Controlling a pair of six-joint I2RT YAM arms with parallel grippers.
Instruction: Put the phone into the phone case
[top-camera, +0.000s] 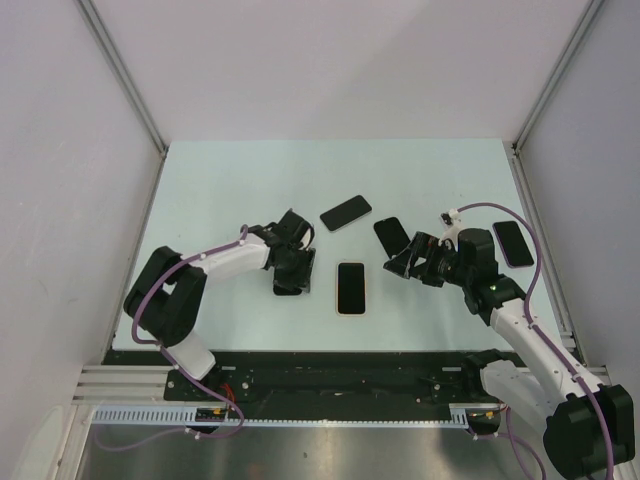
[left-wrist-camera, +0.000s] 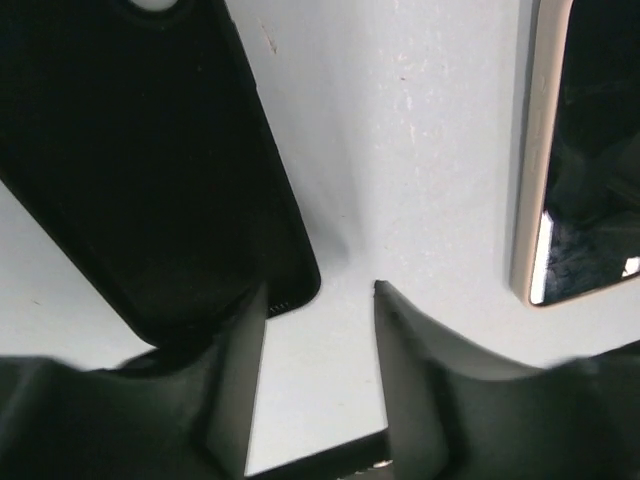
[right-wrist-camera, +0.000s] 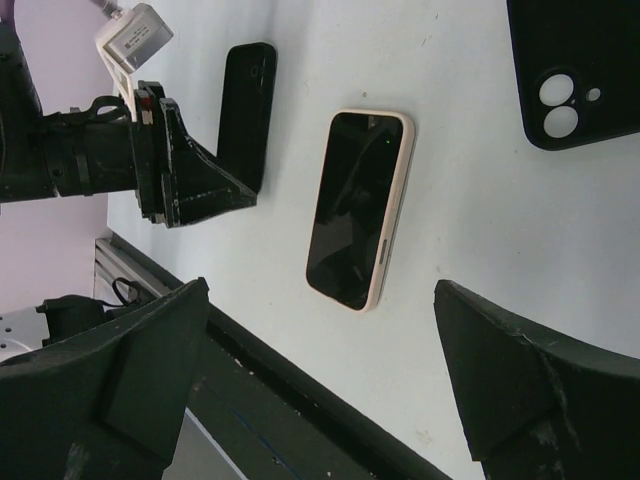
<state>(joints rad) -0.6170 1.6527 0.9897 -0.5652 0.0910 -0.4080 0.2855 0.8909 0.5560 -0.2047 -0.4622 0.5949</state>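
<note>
The phone (top-camera: 351, 288), dark screen up with a beige rim, lies flat at the table's middle; it also shows in the left wrist view (left-wrist-camera: 575, 150) and the right wrist view (right-wrist-camera: 360, 208). A black phone case (left-wrist-camera: 130, 170) lies just left of it (top-camera: 288, 288). My left gripper (top-camera: 293, 268) is low over that case's end, open (left-wrist-camera: 320, 290), with bare table between its fingers and one finger (left-wrist-camera: 240, 370) over the case's corner. My right gripper (top-camera: 412, 268) is open wide and empty (right-wrist-camera: 320, 290), right of the phone and raised above the table.
A dark slab lies behind the phone (right-wrist-camera: 575, 70). A second black case with camera cutouts lies by the right gripper, and a phone-like slab (top-camera: 513, 243) at the right. The black front rail (top-camera: 330, 370) runs along the near edge.
</note>
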